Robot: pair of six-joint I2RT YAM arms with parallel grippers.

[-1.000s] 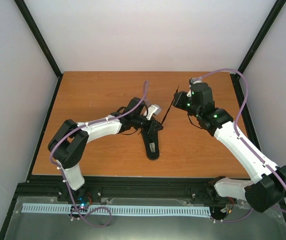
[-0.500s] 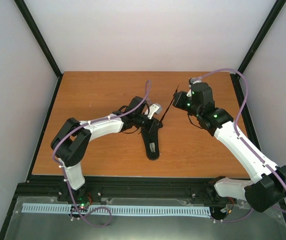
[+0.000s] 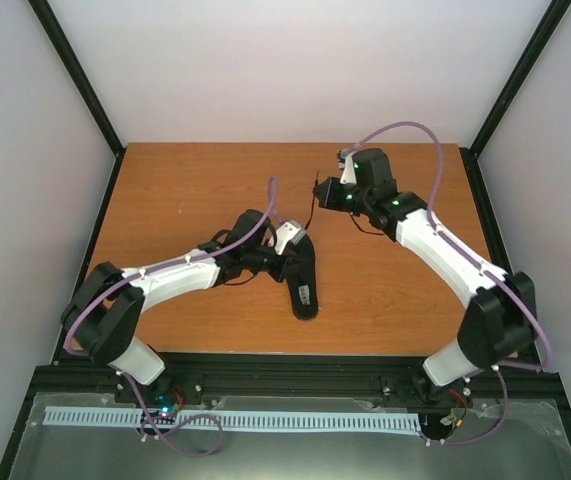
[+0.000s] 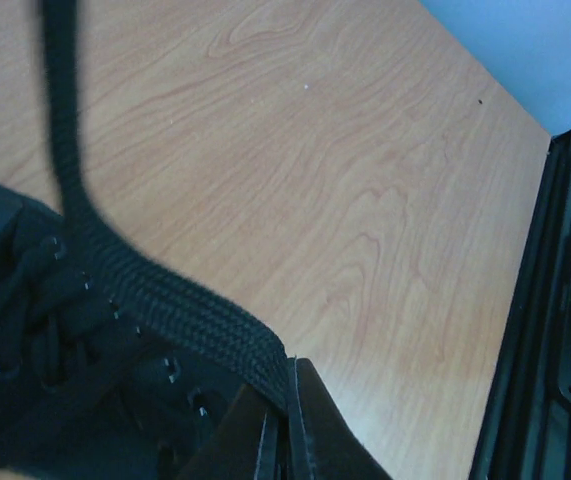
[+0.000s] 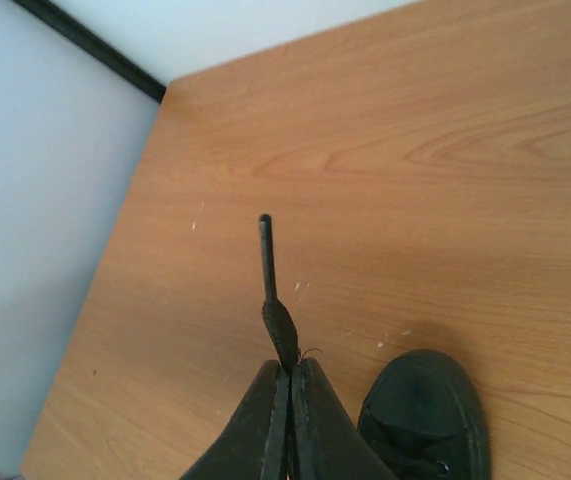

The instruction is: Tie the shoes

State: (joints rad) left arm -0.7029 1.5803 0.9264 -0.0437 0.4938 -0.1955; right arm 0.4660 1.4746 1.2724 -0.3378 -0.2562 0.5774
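A small all-black shoe (image 3: pixel 304 278) lies near the middle of the wooden table (image 3: pixel 195 190), toe toward the back edge. My left gripper (image 3: pixel 287 252) sits at the shoe's left side and is shut on a flat black lace (image 4: pixel 155 305), which runs from the eyelets past the camera. My right gripper (image 3: pixel 321 190) is behind the shoe, shut on the other lace near its tip (image 5: pixel 277 320); that lace (image 3: pixel 309 217) runs taut from the shoe up to it. The shoe's toe (image 5: pixel 425 410) shows in the right wrist view.
A black frame rail (image 4: pixel 540 320) borders the table's edge in the left wrist view. Black corner posts (image 3: pixel 75 75) and white walls enclose the table. Purple cables (image 3: pixel 405 135) loop over both arms.
My right gripper has swung left and toward the back, carrying its lace end. My left arm has stretched lower and its gripper has shifted slightly left beside the shoe.
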